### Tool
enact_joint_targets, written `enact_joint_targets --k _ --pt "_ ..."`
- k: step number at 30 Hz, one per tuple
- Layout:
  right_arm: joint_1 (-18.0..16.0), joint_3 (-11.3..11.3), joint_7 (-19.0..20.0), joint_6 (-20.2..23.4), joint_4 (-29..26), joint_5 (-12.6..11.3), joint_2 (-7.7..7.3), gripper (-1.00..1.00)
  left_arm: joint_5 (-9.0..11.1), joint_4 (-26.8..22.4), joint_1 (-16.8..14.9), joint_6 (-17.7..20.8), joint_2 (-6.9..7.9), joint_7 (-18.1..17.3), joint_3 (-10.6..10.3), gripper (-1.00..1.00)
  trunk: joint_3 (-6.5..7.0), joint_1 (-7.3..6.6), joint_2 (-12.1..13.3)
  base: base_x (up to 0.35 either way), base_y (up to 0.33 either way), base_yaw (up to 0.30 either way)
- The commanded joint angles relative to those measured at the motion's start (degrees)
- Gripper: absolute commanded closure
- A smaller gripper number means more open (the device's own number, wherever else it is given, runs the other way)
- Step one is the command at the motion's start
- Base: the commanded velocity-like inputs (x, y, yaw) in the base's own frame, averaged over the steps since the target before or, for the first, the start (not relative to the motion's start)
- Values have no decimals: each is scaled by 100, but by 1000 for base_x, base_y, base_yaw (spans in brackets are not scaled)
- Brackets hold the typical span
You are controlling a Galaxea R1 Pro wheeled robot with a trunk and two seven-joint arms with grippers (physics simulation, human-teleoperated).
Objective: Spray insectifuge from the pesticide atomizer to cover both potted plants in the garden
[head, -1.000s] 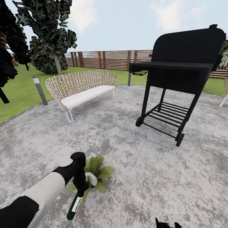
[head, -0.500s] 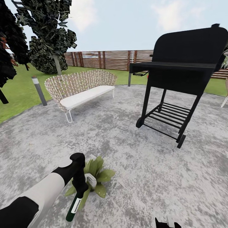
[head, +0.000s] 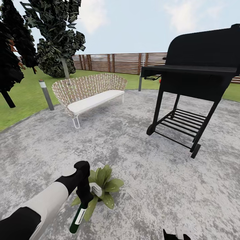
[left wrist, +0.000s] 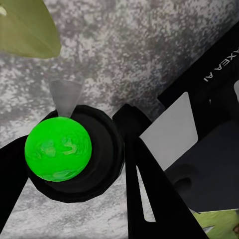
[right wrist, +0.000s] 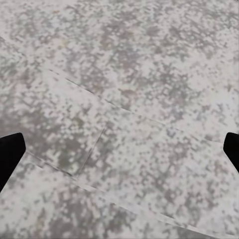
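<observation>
Down at seven o'clock in the head view, the left gripper [head: 84, 196] is clamped around the pesticide atomizer [head: 79, 216], a slim dark-green bottle with a pale label strip, hanging base-down, its black top up by the black fingers. Just beyond it sits a potted plant [head: 105, 186], a rosette of broad, smooth light-green leaves on the mottled grey stone patio [head: 140, 173]. At eleven o'clock stands a woven wicker bench [head: 88, 91] with a flat white cushion; at two o'clock a matte black barbecue grill [head: 196, 73] on thin legs with a slatted lower shelf. A brown horizontal-slat fence [head: 123, 62] runs behind. The left wrist camera adds what the head misses: a glossy bright-green sphere [left wrist: 59, 148] set in a round black collar, and a leaf edge. The right wrist camera shows speckled stone slabs with the right gripper [right wrist: 119, 154] spread wide, dark fingertips [right wrist: 10, 152] at the frame edges.
</observation>
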Motion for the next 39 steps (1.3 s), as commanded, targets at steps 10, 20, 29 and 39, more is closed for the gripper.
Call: enact_joint_targets --k 10,20,29,39 --pt "-4 -47 -3 -20 6 60 -1 -100 -47 -64 -18 67 26 -55 -35 100 -5 -1 -2 0 0 8" --pt "-4 -45 -3 -20 6 60 3 -100 -46 -12 -12 60 188 -55 -35 100 -5 -1 -2 0 0 0" --pt "-4 -44 -3 -20 6 60 4 -100 -52 19 291 52 -106 -55 -55 100 -5 -1 -2 0 0 0" --pt "-4 -47 -3 -20 6 60 4 -100 -24 -5 303 59 331 -55 23 100 -5 -1 -2 0 0 8"
